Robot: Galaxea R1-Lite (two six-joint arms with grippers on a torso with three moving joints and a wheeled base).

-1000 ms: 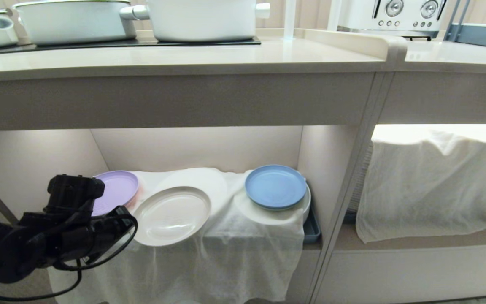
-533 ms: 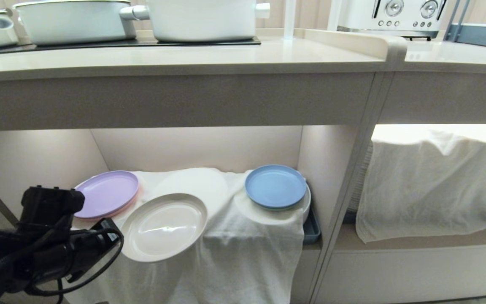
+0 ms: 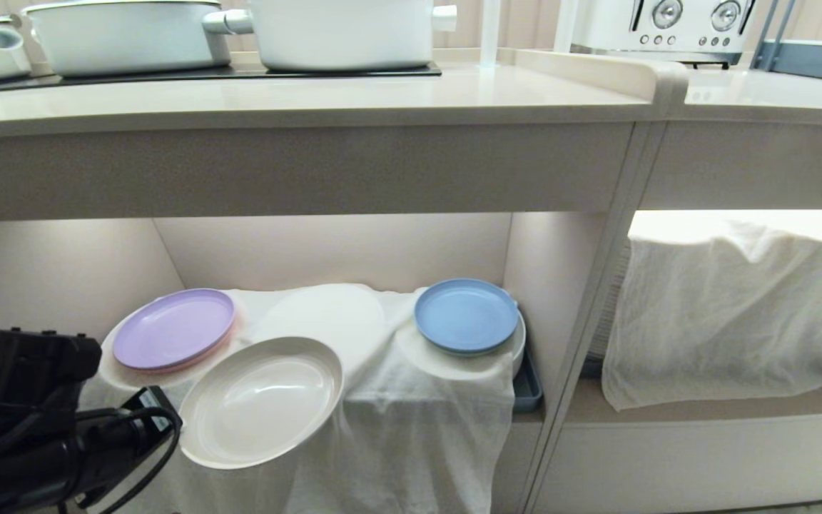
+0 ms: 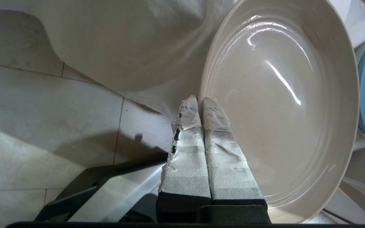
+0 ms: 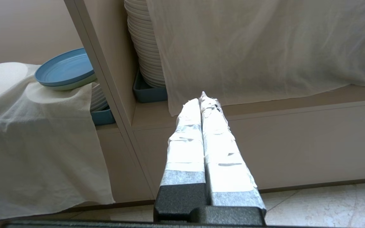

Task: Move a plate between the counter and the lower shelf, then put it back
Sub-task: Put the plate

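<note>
The cream plate (image 3: pixel 261 403) hangs tilted in front of the lower shelf (image 3: pixel 332 250), out past the draped white cloth (image 3: pixel 411 421). My left gripper (image 3: pixel 177 428) is shut on the plate's near-left rim. In the left wrist view its taped fingers (image 4: pixel 185 142) pinch that rim, one inside the plate (image 4: pixel 280 110) and one outside, with floor tiles below. The counter (image 3: pixel 382 93) runs above. My right gripper (image 5: pixel 203 99) is shut and empty, held low before the right-hand compartment; it does not show in the head view.
A lilac plate (image 3: pixel 172 328) and a blue plate (image 3: pixel 466 314) rest on cloth-covered mounds in the shelf. White pots (image 3: pixel 340 32) and a toaster (image 3: pixel 661 28) stand on the counter. A stack of white plates (image 5: pixel 144 47) sits behind the right compartment's cloth (image 3: pixel 739 307).
My left arm has drawn back toward the lower left, pulling the plate out of the shelf. The lilac plate is now uncovered.
</note>
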